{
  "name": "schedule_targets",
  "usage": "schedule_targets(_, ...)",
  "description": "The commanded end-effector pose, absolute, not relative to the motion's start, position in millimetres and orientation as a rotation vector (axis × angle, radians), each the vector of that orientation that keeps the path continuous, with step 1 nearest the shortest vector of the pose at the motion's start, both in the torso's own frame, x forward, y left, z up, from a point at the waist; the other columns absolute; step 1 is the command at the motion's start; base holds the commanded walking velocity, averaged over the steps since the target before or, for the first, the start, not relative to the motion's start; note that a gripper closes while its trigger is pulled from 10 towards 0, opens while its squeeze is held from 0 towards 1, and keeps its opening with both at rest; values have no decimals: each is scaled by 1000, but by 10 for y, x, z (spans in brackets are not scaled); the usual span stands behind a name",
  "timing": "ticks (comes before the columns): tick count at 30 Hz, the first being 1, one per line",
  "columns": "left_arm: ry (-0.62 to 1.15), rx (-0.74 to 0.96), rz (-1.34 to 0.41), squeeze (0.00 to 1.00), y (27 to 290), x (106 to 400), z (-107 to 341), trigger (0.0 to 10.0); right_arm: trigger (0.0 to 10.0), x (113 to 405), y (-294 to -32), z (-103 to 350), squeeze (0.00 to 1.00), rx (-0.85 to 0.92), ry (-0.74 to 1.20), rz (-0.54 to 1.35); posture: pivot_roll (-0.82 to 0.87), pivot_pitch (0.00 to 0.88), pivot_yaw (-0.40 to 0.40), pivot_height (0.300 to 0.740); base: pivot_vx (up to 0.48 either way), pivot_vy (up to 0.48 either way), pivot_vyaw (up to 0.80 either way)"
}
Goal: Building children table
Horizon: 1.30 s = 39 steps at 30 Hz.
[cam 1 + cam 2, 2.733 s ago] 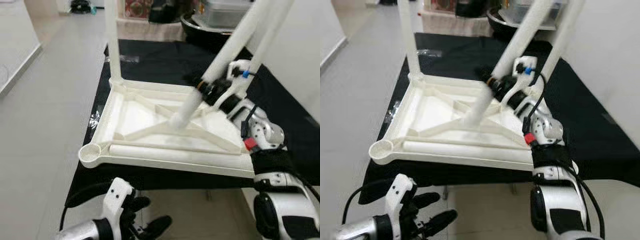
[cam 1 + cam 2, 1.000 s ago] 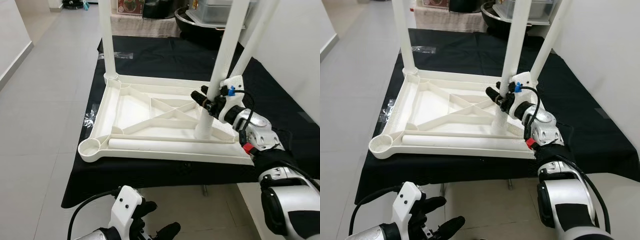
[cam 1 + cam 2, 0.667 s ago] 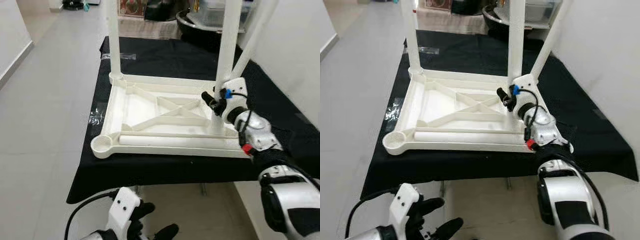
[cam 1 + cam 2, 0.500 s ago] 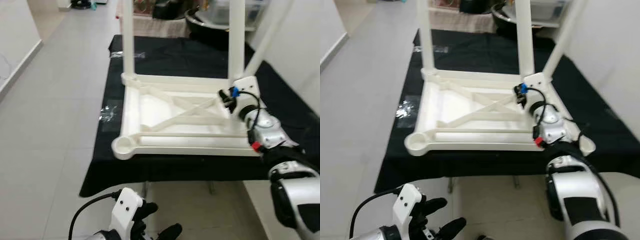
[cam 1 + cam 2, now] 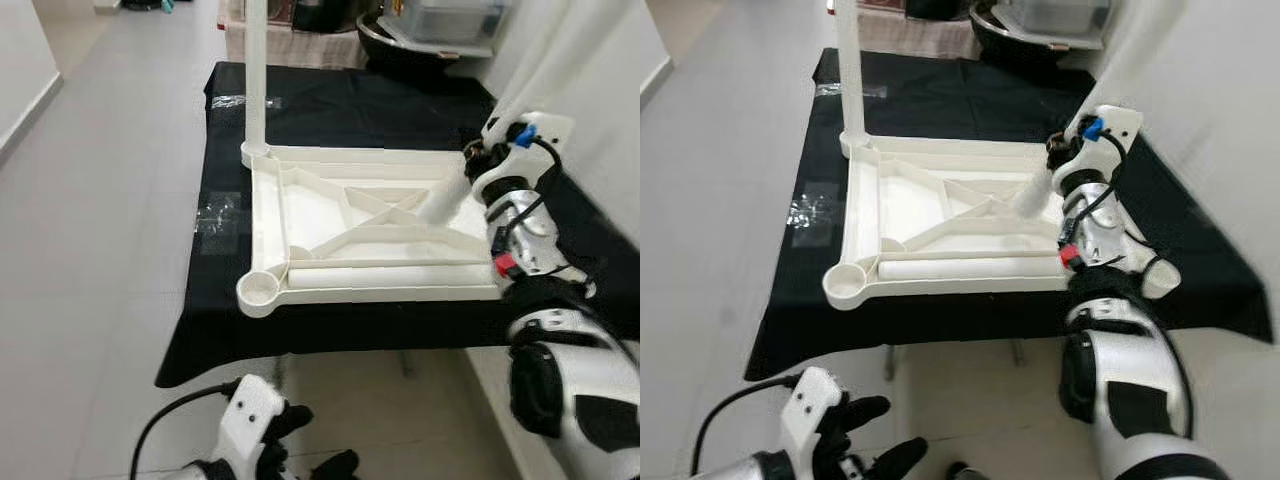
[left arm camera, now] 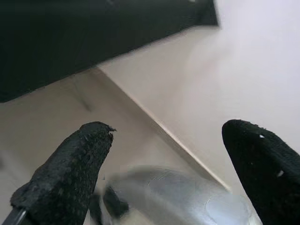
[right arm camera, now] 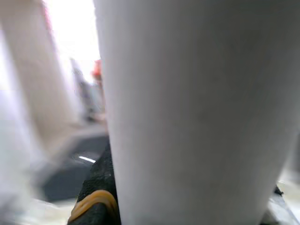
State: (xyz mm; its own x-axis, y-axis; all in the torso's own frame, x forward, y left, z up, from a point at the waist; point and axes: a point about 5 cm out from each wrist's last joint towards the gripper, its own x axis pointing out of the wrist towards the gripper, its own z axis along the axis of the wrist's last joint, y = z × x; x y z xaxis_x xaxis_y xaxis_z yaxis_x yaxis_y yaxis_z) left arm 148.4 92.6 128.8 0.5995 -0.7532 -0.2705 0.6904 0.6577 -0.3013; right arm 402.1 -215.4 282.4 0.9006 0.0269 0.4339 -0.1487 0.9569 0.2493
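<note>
Desk (image 5: 330, 105) under a black cover. White children's tabletop (image 5: 365, 235) lies upside down on it, ribbed underside up, stopping short of the desk's near edge. One white leg (image 5: 255, 70) stands upright in the far-left corner socket; near-left corner socket (image 5: 259, 291) empty. A loose leg (image 5: 380, 282) lies flat along the tabletop's near rim.

Right arm raised and reaching forward over the desk's right edge. Right tool (image 5: 478, 160) closed around a tilted white leg (image 5: 447, 197), blurred, its lower end over the tabletop's right side.

Left arm low, in front of the desk. Left tool (image 6: 173, 173) open, holding nothing, above the floor.
</note>
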Motion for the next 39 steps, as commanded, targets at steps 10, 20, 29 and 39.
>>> schedule_targets(10,330,-175,-743,0,950,1533,1313,10000,10000,3919,-1254,2940,0,260,-423,705,128,165,-124,740,0,0,0)
schedule_targets(20,251,-145,-510,0,1064,1683,1345,10000,10000,3935,-1177,2996,0,304,-483,556,133,163,-132,740,0,0,0)
schedule_targets(29,238,-145,-473,0,1071,1706,1342,10000,10000,3872,-1017,3024,0,294,-492,695,130,160,-140,740,0,0,0)
schedule_targets(39,233,-162,-453,0,1059,1708,1341,10000,10000,3903,-1047,3005,0,276,-490,626,127,159,-145,740,0,192,0)
